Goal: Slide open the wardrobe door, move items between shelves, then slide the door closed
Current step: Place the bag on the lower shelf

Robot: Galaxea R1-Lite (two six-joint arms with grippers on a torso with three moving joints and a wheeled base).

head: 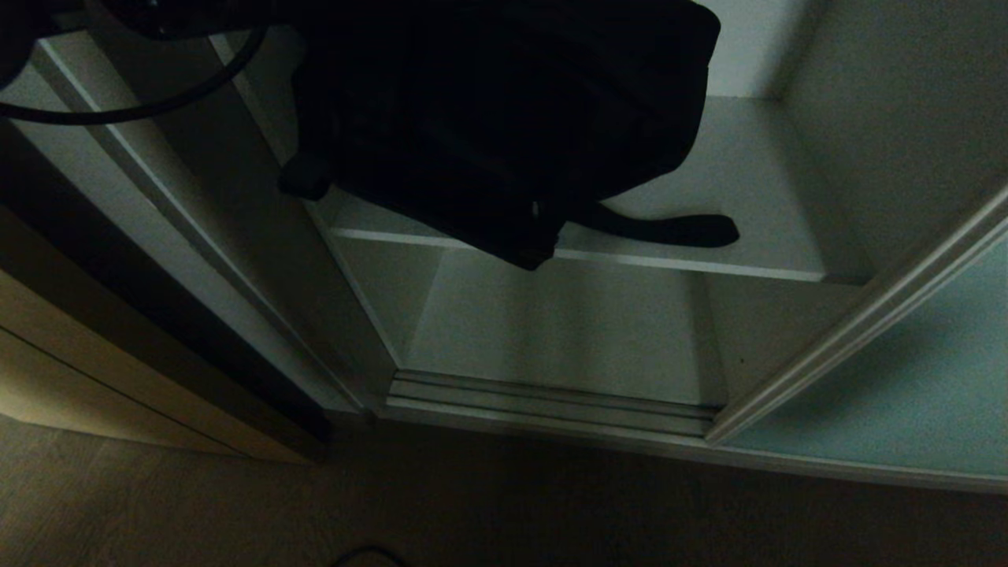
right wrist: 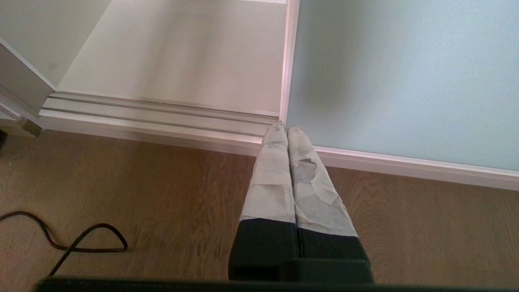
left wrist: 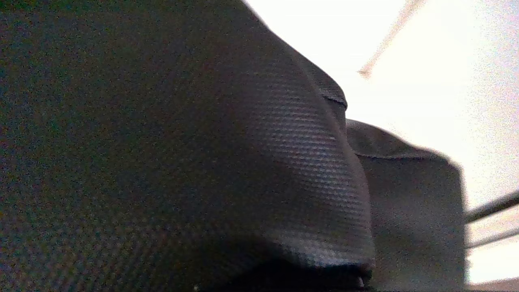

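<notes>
Though the left gripper itself is hidden behind black fabric in its own wrist view, its jaws are closed on the black bag (left wrist: 182, 162) and hold it. In the head view the bag (head: 504, 118) hangs above the near edge of the upper shelf (head: 756, 181), its long axis running down toward the near side, one strap end (head: 669, 230) lying rightward on the board. The lower shelf (head: 567, 331) lies directly below. The right gripper (right wrist: 287, 130), fingers pressed together and empty, idles low by the sliding wardrobe door (right wrist: 405, 81).
</notes>
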